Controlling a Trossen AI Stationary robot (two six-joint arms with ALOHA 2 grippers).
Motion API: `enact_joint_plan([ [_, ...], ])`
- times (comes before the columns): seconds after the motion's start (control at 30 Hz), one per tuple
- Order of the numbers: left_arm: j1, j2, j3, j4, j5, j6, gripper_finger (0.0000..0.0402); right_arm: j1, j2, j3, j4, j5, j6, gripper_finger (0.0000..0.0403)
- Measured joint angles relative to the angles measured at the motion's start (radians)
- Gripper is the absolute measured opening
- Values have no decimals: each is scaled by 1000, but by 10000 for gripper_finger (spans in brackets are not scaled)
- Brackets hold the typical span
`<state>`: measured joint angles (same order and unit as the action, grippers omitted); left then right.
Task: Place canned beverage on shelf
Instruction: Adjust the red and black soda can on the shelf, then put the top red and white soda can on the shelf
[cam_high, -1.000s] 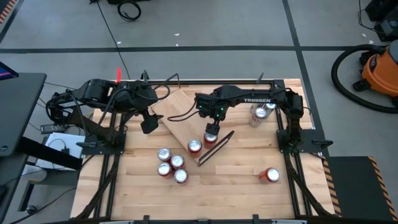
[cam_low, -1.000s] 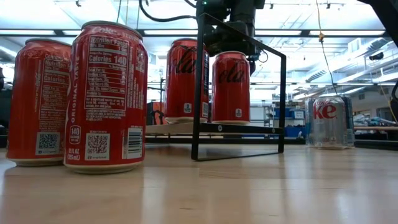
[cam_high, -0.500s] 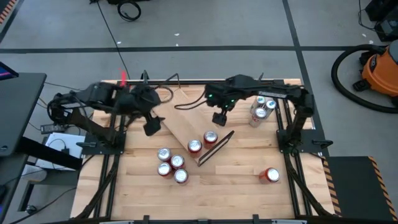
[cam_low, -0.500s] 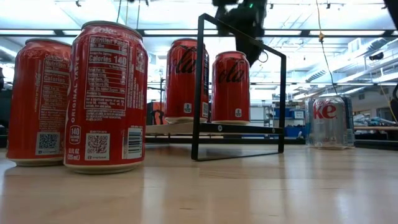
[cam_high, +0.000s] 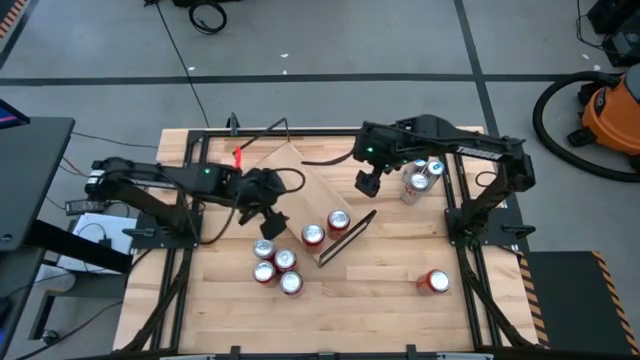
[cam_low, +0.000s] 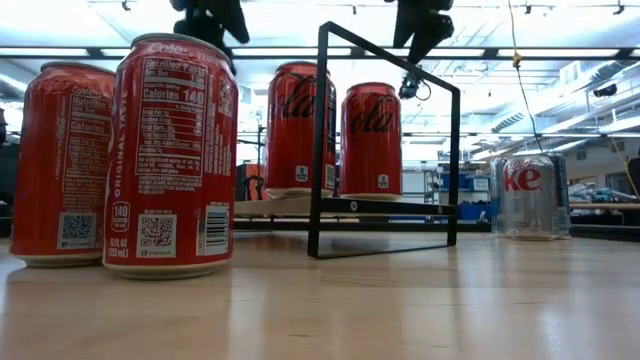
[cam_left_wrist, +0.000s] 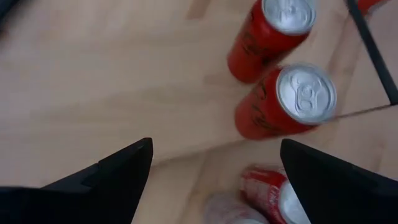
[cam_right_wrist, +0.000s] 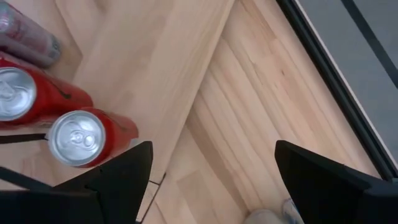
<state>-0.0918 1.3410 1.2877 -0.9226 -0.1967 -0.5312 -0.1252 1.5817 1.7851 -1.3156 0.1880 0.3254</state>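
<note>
Table: a light butcher-block top (cam_high: 380, 290) with visible plank seams, edged by a black metal frame.
Shelf: the light-wood plank (cam_high: 300, 190) lies diagonally across the middle of the table; a black wire frame (cam_high: 347, 238) stands at its near end, shown upright as a rectangle in the low view (cam_low: 385, 140).
Cans on shelf: two red cans (cam_high: 326, 228) stand upright side by side at the framed end of the plank, just beside the wire frame; the low view shows them on the board (cam_low: 335, 140).
Cans on table: a cluster of red cans (cam_high: 275, 265) stands near the front left of the shelf; one red can (cam_high: 433, 282) stands alone toward the front right; a few silver cans (cam_high: 420, 178) stand near the back right corner.
Left gripper: it (cam_high: 270, 222) is moving down, well above and behind the red cluster, empty, fingers spread wide apart; its wrist view looks down on red can tops (cam_left_wrist: 283, 74).
Right gripper: it (cam_high: 366, 184) hangs over the table between the shelf and the silver cans, empty, fingers apart.
Floor: grey concrete with dark tape lines; an orange shop vacuum (cam_high: 612, 115) with a black hose sits at the right.
Room: long ceiling light strips (cam_low: 520, 50) and distant racks show behind the table.
</note>
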Motion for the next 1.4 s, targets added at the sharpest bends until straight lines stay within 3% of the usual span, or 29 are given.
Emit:
enact_joint_plan([
  [0.5, 5, 205, -19, -2, 92, -241, 363, 28, 9, 0, 0, 3, 16, 348],
  [0.83, 5, 271, -19, 73, 162, -253, 363, 28, 9, 0, -1, 2, 12, 348],
  [1.4, 5, 306, -18, 115, 153, -213, 363, 35, 9, 0, -3, -1, 12, 348],
])
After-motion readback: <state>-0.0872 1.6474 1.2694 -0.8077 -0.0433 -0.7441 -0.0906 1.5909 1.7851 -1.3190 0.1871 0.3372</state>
